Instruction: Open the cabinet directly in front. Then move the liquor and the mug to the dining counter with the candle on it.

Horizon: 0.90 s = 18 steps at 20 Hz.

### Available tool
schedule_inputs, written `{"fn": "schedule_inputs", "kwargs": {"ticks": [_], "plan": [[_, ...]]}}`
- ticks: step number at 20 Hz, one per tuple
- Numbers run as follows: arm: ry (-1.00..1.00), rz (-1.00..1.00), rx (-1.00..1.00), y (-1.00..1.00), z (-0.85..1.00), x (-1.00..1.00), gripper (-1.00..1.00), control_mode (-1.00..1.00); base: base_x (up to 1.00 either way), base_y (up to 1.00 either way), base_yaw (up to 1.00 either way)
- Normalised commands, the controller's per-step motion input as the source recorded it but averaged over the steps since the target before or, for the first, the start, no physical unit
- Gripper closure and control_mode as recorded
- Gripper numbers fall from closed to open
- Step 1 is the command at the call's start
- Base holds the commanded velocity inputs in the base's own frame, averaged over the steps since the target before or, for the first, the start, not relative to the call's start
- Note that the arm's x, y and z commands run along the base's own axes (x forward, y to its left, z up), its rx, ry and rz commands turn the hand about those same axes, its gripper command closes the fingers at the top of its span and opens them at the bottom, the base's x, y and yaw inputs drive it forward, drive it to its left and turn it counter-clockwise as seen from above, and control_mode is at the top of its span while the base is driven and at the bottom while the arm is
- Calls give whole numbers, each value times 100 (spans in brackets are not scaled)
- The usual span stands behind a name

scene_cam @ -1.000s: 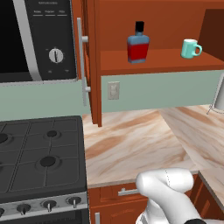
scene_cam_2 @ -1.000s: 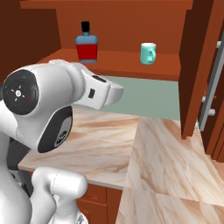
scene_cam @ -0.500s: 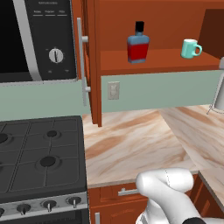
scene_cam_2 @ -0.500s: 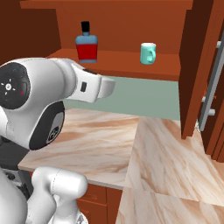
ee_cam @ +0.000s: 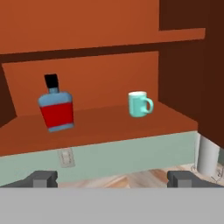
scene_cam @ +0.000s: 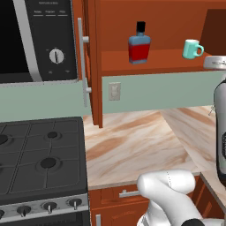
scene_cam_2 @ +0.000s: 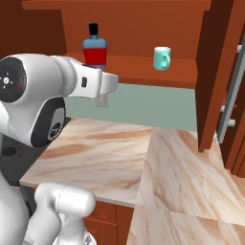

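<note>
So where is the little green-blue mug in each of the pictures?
Left base view: the mug stands upper right, on the open cabinet shelf.
Right base view: upper middle, same shelf.
Hand view: middle, slightly right.
Shared landmark: the liquor bottle stands to the mug's left in every view.

The white arm (scene_cam_2: 43, 95) rises folded at its elbow, forearm reaching forward, and the gripper (ee_cam: 112, 178) points level ahead with its jaws spread wide, holding nothing.

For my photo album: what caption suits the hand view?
Open gripper faces the open reddish-brown wood cabinet, blue-and-red squarish liquor bottle left of small teal mug on its shelf.
</note>
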Motion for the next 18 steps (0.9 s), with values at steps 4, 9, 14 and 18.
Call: {"fn": "schedule_inputs", "kwargs": {"ticks": [4, 9, 14, 18], "plan": [[10, 0, -1, -9, 2, 31, -100, -100, 0, 0, 0], [16, 0, 0, -24, 7, 24, -100, -100, 0, 0, 0], [25, 0, -3, -13, 12, 26, -100, -100, 0, 0, 0], [19, 0, -6, -1, 4, 29, -100, -100, 0, 0, 0]]}}
